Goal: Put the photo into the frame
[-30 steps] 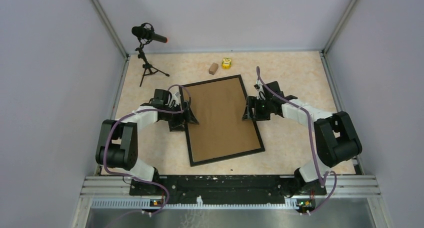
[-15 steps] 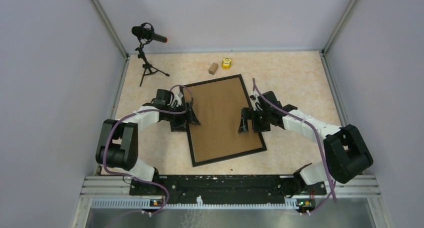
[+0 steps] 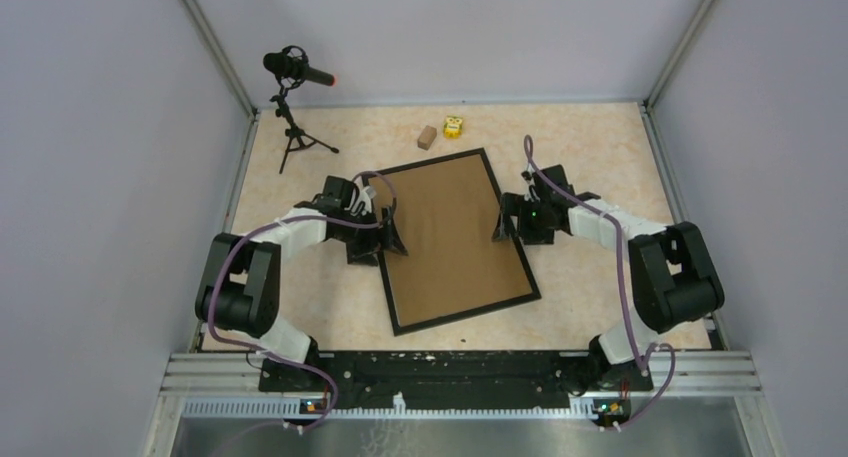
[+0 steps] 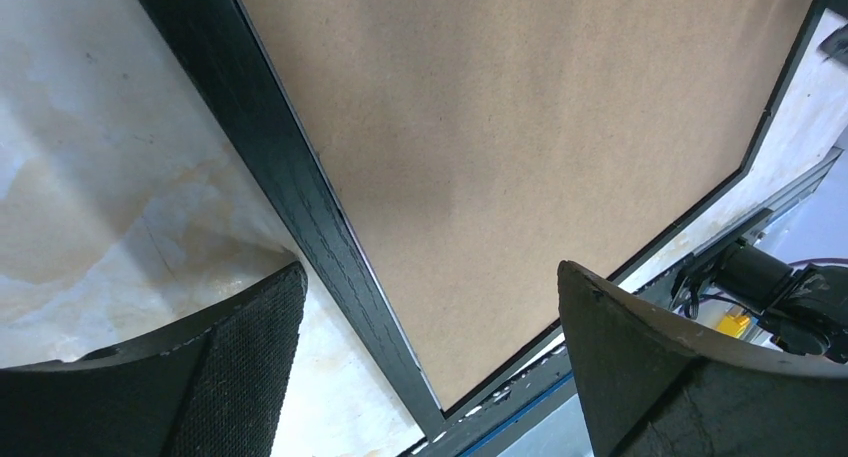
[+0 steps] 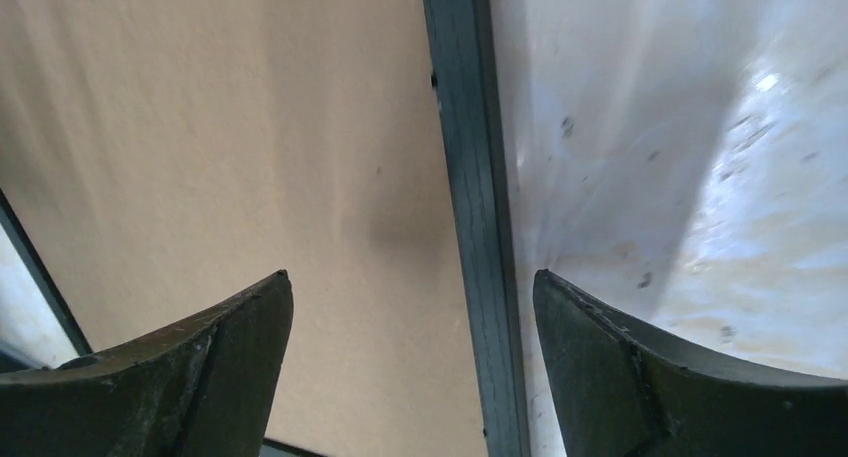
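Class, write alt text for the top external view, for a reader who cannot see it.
A black frame lies flat on a beige table, brown backing board up, with the open left gripper and open right gripper at its side edges. A microphone, a brown block and a yellow toy sit farther back.

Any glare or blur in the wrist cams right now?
Right wrist: sheen on the table with slight smearing, and the frame edge is soft. Left wrist: sharp, a faint shadow on the backing board, no glare. Top external: even light, crisp.
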Robot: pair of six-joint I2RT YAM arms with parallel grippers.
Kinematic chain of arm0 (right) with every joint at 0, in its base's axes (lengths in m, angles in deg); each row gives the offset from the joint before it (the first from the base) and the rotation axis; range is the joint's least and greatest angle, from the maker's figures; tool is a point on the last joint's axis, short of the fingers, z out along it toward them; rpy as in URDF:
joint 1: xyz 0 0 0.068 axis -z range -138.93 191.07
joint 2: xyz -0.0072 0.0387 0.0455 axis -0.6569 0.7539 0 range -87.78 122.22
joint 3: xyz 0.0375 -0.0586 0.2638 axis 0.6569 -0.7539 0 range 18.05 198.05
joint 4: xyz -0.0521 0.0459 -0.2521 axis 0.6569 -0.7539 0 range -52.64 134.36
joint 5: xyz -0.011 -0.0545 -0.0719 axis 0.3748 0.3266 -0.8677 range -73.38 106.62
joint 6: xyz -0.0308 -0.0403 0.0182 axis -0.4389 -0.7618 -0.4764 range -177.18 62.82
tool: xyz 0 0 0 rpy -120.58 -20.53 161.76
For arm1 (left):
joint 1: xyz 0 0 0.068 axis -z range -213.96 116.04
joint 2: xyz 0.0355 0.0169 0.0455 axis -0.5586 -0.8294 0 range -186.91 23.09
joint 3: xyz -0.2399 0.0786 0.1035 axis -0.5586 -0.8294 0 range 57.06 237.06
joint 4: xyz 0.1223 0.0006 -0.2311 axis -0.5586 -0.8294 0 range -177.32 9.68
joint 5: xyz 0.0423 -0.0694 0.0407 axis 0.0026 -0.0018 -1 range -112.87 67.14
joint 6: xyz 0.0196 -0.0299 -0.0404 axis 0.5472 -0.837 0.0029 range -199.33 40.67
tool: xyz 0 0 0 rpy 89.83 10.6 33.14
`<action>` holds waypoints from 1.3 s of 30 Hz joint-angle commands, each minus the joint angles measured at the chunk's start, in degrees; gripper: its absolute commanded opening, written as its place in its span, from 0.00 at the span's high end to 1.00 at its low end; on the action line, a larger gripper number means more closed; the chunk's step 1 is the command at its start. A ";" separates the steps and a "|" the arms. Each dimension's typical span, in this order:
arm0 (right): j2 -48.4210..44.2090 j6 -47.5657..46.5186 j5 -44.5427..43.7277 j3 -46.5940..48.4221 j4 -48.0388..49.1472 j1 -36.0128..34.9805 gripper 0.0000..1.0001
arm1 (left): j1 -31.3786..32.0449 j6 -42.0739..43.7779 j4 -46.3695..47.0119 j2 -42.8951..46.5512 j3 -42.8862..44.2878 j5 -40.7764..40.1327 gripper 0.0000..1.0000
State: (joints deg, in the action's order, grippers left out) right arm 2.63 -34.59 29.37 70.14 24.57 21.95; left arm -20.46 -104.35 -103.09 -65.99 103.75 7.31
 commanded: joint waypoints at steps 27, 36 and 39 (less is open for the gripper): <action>-23.28 10.28 4.76 -16.15 -17.62 -7.85 0.63 | 18.12 -13.05 17.72 7.41 1.43 3.01 0.09; -19.15 11.45 8.16 -18.57 -12.30 -9.42 0.73 | 25.07 -19.02 34.16 -3.25 -3.32 7.08 0.20; -17.79 11.60 8.99 -18.90 -10.77 -9.80 0.73 | 25.05 -17.07 31.96 -2.29 -4.36 5.56 0.20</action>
State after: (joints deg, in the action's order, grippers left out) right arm -16.43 -23.88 36.56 51.63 10.23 13.14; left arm 4.61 -121.35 -75.90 -69.82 100.43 12.29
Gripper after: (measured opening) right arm 0.273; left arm 0.799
